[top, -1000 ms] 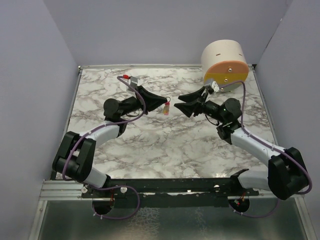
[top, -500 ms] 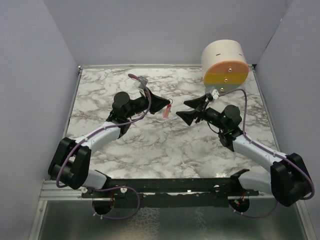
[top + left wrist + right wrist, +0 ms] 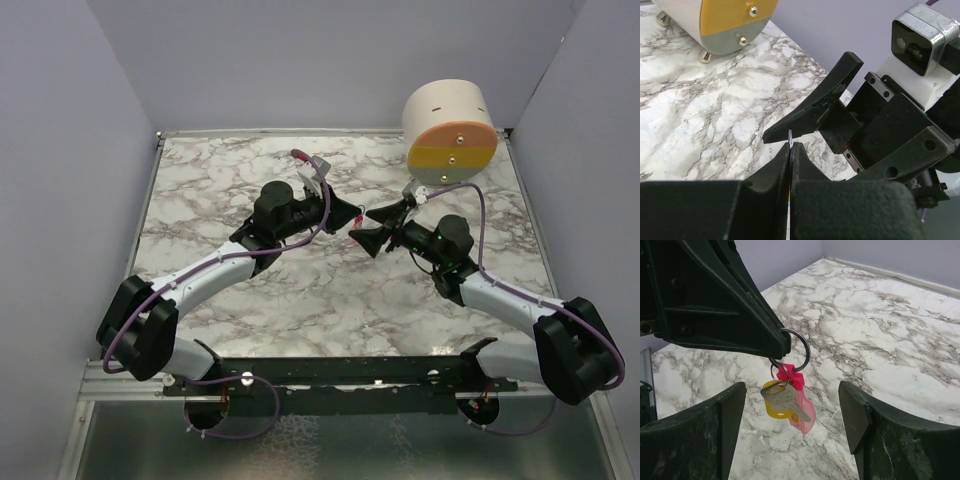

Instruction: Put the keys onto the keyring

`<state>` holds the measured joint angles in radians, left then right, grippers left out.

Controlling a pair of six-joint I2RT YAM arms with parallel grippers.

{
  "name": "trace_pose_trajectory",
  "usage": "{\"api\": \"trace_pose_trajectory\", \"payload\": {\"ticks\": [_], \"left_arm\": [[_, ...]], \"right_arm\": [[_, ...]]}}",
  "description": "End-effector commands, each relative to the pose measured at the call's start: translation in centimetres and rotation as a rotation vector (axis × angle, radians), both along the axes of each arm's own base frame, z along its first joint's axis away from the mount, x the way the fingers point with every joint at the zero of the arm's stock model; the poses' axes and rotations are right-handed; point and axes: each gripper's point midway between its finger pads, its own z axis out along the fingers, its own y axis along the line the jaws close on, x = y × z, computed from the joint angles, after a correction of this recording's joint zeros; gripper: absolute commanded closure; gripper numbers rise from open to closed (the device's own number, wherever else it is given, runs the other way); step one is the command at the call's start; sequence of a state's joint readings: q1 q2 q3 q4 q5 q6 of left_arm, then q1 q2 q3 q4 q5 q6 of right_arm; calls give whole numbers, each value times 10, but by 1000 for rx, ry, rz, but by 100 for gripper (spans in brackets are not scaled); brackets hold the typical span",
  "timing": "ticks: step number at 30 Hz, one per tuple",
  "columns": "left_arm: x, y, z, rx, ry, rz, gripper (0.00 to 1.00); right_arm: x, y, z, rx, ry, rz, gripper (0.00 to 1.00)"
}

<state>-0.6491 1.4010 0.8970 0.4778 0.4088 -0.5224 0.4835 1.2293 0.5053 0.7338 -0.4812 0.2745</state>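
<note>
My left gripper (image 3: 348,218) is shut on a metal keyring (image 3: 800,346), which shows edge-on between its tips in the left wrist view (image 3: 789,136). The keys hang from the ring above the table: a silver key with a yellow head (image 3: 774,401) on a small inner ring, and an elongated pink key (image 3: 804,412) behind it. My right gripper (image 3: 792,390) is open, with one finger on each side of the hanging keys and not touching them. In the top view the right gripper (image 3: 372,228) faces the left gripper tip to tip.
A big cream, orange, yellow and grey cylinder (image 3: 450,125) stands at the back right of the marble table (image 3: 300,290); it also shows in the left wrist view (image 3: 725,25). Grey walls close in the sides and back.
My left arm has moved right and forward with the ring and keys. My right gripper has opened wider, and its fingers now straddle the keys.
</note>
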Motion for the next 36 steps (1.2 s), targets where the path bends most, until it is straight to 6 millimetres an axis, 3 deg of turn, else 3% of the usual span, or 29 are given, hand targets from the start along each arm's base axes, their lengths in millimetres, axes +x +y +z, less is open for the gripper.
{"api": "trace_pose_trajectory", "payload": {"ticks": [1,16,29,36], "left_arm": [[9,0,6,29,-14,63,100],[5,-13,-3,78,28,77,100],[5,-8,-6,136,59,113,100],[2,-9,-10,177,91,90,100]], "right_arm": [[10,-5,-5,-10,-14,-66,24],[19,-5,-10,28,2,-98,39],[24,-15,-15,17,7,-162,63],[25,-18,-15,10,-3,-182,69]]}}
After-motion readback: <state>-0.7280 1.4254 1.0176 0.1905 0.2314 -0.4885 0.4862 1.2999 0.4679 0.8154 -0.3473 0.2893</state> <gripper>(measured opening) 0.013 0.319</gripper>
